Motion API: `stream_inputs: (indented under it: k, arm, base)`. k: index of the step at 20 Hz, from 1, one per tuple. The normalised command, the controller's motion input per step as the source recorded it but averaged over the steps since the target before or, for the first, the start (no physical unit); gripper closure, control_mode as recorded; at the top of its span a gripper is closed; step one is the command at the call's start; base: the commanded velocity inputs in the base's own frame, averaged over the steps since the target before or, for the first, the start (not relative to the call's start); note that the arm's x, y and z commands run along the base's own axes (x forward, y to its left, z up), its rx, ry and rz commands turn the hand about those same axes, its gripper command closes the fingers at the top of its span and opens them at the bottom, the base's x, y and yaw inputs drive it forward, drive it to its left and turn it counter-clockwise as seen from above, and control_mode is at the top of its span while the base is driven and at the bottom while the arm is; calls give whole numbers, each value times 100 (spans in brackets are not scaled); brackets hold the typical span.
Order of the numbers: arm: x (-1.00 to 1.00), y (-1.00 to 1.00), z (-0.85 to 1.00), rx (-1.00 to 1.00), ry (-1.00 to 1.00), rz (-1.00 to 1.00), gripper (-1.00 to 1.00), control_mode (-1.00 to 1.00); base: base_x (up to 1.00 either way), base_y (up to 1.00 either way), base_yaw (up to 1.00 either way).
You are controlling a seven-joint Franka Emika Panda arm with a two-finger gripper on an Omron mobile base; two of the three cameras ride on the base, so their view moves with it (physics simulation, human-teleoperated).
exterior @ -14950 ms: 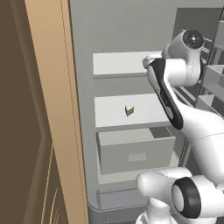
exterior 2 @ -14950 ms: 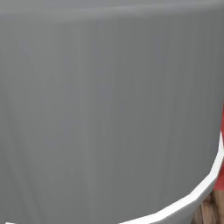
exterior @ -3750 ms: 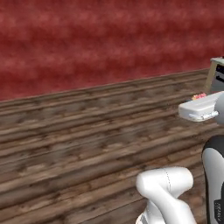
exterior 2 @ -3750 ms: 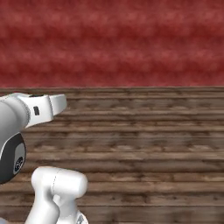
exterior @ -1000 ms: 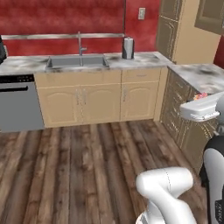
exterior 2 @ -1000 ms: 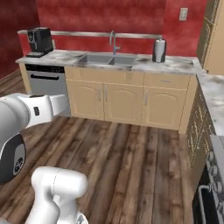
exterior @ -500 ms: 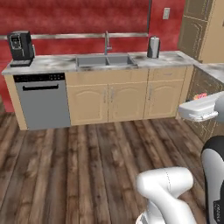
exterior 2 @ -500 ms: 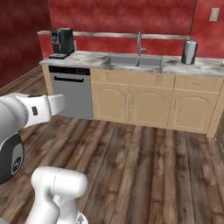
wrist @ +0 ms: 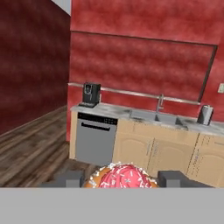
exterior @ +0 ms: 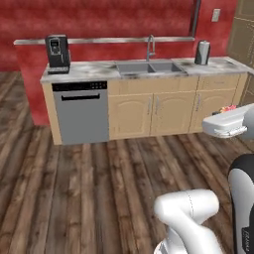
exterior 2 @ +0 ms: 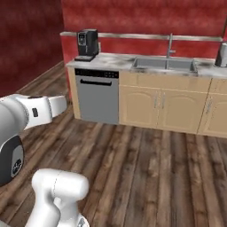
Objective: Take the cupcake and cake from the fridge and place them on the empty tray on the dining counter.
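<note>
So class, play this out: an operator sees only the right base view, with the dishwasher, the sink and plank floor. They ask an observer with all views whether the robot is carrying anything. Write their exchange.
Operator: Is anything in the end effector?
Observer: Yes. In the hand view the end effector has the cupcake between its two dark tips, pink-red frosting with sprinkles facing the camera.
Operator: Can you see it from the other base camera?
Observer: A speck of pink-red shows above the white hand at the right edge of the left base view.
Operator: What stands right of the sink? My view cuts it off.
Observer: A grey kettle on the counter, with a tall wooden cabinet beyond it.
</note>
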Motion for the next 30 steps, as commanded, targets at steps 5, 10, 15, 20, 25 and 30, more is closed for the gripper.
stream_inputs:
  k: [5, 10, 15, 20, 25, 30]
  arm:
    - [0, 0, 0, 0, 0, 0, 100, 100]
    - [0, 0, 0, 0, 0, 0, 100, 100]
    - [0, 0, 0, 0, 0, 0, 100, 100]
    - [0, 0, 0, 0, 0, 0, 100, 100]
    - [0, 0, 0, 0, 0, 0, 100, 100]
    - [0, 0, 0, 0, 0, 0, 100, 100]
  base:
    - [4, 100, 3]
    - [81, 100, 7]
    - [100, 100, 0]
    - [100, 100, 0]
    - [100, 100, 0]
    - [100, 100, 0]
